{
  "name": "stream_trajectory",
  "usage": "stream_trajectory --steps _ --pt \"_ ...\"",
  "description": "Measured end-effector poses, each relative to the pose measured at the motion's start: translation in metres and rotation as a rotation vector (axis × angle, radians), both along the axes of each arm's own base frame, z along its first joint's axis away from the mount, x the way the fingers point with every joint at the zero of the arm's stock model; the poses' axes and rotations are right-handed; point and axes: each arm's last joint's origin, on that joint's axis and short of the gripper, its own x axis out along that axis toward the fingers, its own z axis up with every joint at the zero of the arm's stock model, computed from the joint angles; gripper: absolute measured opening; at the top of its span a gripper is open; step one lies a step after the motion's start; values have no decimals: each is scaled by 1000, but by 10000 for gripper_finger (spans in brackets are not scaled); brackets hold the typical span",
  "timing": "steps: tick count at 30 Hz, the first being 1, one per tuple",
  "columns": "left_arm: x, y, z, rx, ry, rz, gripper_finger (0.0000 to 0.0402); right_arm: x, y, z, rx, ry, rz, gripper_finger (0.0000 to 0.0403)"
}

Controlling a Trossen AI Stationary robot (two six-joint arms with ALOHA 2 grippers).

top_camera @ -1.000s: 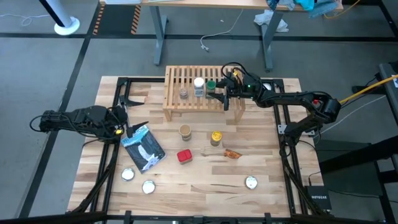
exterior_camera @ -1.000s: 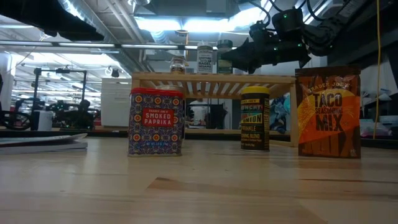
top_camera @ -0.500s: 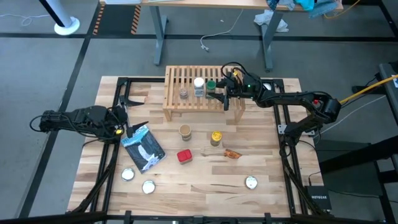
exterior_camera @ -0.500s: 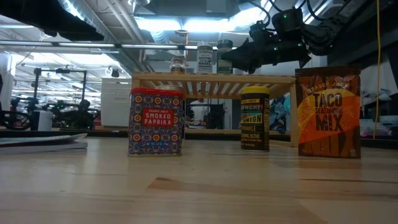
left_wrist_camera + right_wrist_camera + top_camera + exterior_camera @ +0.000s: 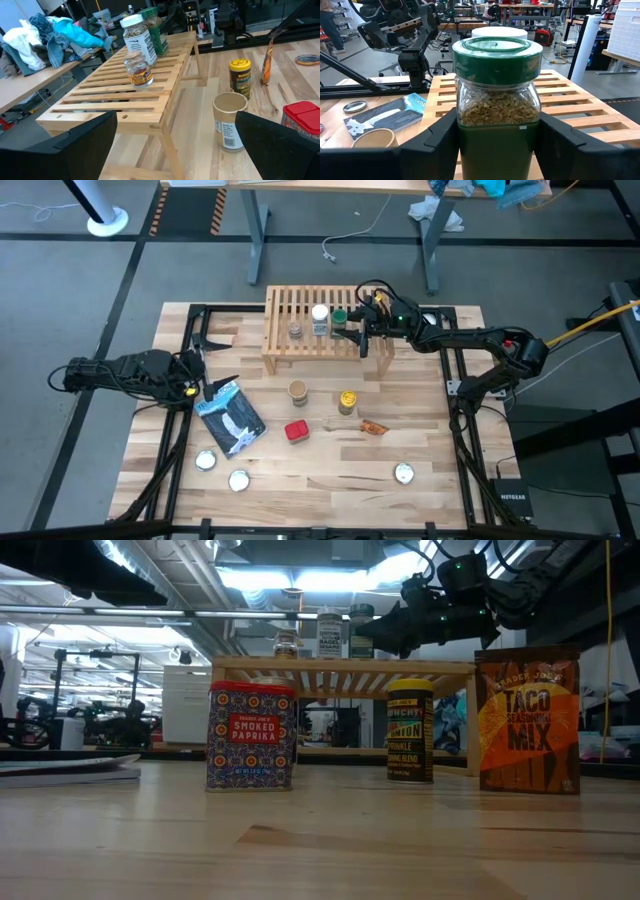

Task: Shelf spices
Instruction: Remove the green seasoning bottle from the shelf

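The right gripper (image 5: pixel 352 332) is gripping the green-lidded jar (image 5: pixel 497 100) on the shelf (image 5: pixel 290 345), right of the white-lidded jar (image 5: pixel 320 317). It is probably best freeing the jar once it is sitting flat on the slats. The left gripper (image 5: pixel 203 385) is idling, fully spread, over the tabletop's (image 5: pixel 320 470) left edge.

Both arms are dark, nearly black, built of rounded joint housings linked by slim segments, with thin black cables looped along them. The right end effector (image 5: pixel 358 335) has two flat matte-black fingers (image 5: pixel 560 145) with angular inner faces, and small green lights glow on the wrist block behind it; a yellow cable runs off past that arm's base on the right. The left end effector (image 5: pixel 212 387) has the same broad, flat black fingers (image 5: pixel 85 145), and a small yellow-orange mark shows on its wrist.
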Motion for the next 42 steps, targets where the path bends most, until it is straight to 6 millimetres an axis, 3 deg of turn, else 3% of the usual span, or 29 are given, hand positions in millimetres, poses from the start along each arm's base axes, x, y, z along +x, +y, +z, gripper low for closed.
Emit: stream_trajectory --steps 14,23,31,42 --pt "0 0 0 0 0 0 400 -2 1 3 0 -1 2 209" --pt "0 0 0 -1 -1 0 400 -17 11 31 -36 -60 22 208" --pt "0 0 0 -3 -2 1 400 -43 29 51 8 6 31 207" --pt "0 0 0 -3 -2 0 400 -96 64 79 49 59 71 207"
